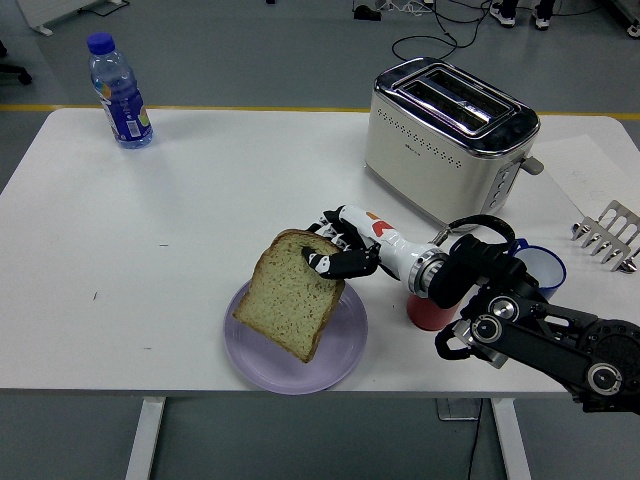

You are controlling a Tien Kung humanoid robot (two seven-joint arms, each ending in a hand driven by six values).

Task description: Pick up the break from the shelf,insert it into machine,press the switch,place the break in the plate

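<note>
My right hand is shut on a slice of brown bread, gripping its top right edge. The slice hangs tilted just over the lilac plate at the table's front centre; its lower corner is close to the plate, contact is not clear. The white and chrome toaster stands at the back right with both slots empty. My right arm comes in from the lower right. The left arm is out of view.
A red mug and a blue mug stand right of the plate, partly hidden behind my arm. A metal rack sits at the right edge. A water bottle stands at the back left.
</note>
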